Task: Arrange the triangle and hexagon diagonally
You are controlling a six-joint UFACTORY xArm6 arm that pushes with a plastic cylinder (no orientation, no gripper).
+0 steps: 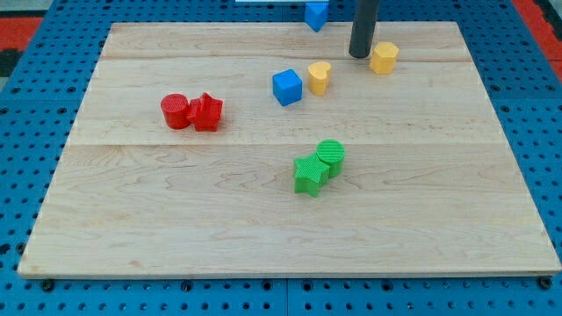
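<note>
My tip (359, 54) rests on the board near the view's top, just left of a yellow hexagon block (384, 57), close to it or touching. A blue triangle-like block (317, 14) sits at the board's top edge, up and left of my tip; its top is just within the view. The rod rises out of the view's top.
A yellow heart-shaped block (319, 76) and a blue cube (287, 87) lie below and left of my tip. A red cylinder (176, 111) touches a red star-like block (207, 112) at left. A green cylinder (331, 157) touches a green star-like block (310, 175) at centre.
</note>
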